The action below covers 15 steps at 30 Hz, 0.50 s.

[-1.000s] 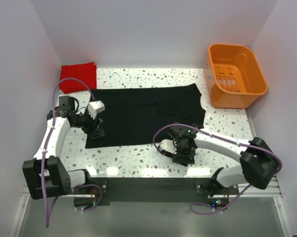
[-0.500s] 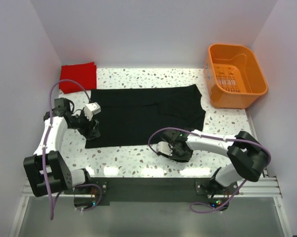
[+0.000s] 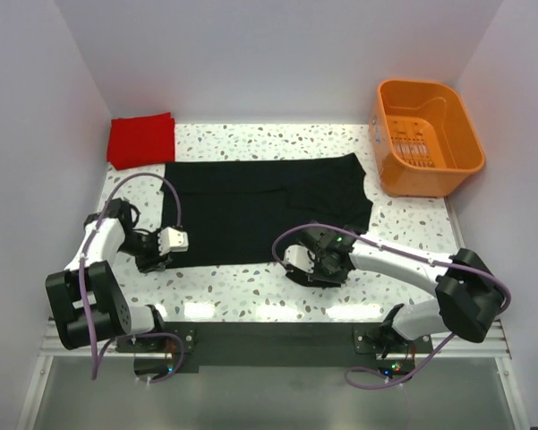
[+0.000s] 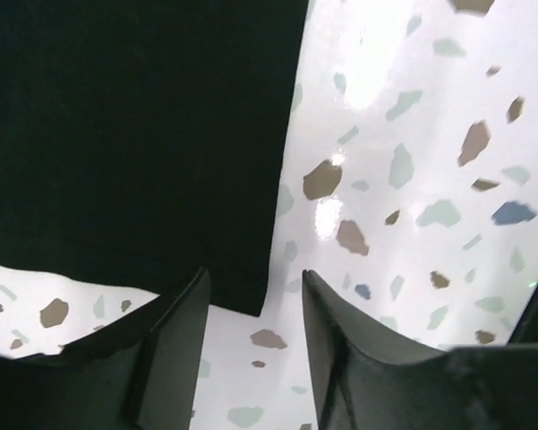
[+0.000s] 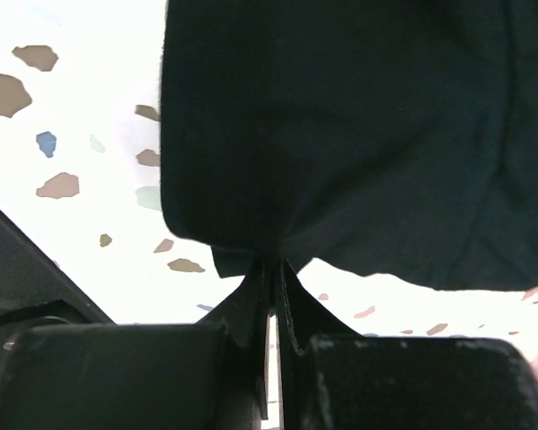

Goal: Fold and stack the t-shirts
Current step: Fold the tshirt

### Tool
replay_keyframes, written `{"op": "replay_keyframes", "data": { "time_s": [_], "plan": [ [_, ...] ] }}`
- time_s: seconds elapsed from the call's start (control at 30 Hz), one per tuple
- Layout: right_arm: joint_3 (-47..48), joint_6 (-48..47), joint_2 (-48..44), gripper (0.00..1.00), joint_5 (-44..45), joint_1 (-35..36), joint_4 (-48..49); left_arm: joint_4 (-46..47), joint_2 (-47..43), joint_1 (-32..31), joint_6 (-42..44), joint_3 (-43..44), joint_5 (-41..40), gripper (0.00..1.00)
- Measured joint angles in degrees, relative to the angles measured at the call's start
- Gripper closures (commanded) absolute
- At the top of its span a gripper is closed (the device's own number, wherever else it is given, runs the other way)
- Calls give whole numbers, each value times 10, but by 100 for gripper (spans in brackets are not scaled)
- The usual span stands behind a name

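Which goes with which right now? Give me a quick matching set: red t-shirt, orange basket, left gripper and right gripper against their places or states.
Column 1
1. red t-shirt
2. orange basket
3. left gripper
4. right gripper

Column 2
A. shut, pinching the near edge of the black t-shirt
B. folded, at the far left corner of the table
C. open, with the black t-shirt's near left corner between its fingers
D. at the far right corner

Pairs: 1-B, 2-D, 3-C, 4-A
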Motion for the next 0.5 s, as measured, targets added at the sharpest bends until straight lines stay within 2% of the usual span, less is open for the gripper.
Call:
{"op": "replay_keyframes", "data": {
  "time_s": [0.37,0.43,0.5],
  "plan": [
    [35,0,-18,100,-4,-40,-32,42,12,0,97,-53,-80,54],
    [41,0,-20,100,-9,-45,-38,49,14,0,101,-53,-81,59],
    [47,-1,-22,100,-14,-51,-43,56,17,0,102,-52,-81,69]
  ]
}}
